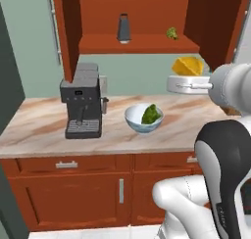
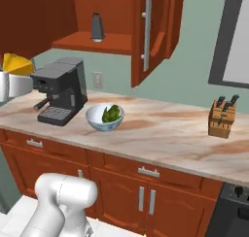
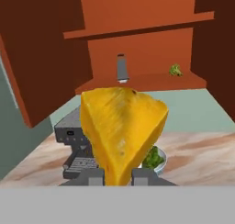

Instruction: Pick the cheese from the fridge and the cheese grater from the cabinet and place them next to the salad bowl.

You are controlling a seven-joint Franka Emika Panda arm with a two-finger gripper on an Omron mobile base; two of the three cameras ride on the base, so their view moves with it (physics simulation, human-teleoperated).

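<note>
Holding in front of the counter, the two-finger gripper [image 3: 117, 176] is seen clamped narrowly on the yellow-orange wedge of cheese [image 3: 121, 133], whose lower edge sits between the 2 dark fingertips [image 3: 95, 177] in the hand view. In the left base view the cheese [image 1: 188, 66] is carried high at the right, in front of the marbled beige countertop [image 1: 39, 125], in front of and to the right of the round white salad bowl with green leaves [image 1: 144, 118]. In the right base view the cheese [image 2: 17, 64] is found at the far left, beside the black coffee machine [image 2: 61, 90].

The salad bowl [image 2: 105, 117] is set on the counter just right of the coffee machine [image 1: 82, 101], apart from it. The reddish-brown wooden wall cabinet [image 1: 137, 17] is noted open, with the dark grey tapered box grater [image 1: 124, 28] standing upright on its shelf; a small green item [image 1: 172, 34] lies further right on the same shelf, too small to identify. A wooden knife block [image 2: 222, 117] is placed well to the right on the countertop. Red-brown base cabinets with silver handles [image 1: 68, 184] run below
</note>
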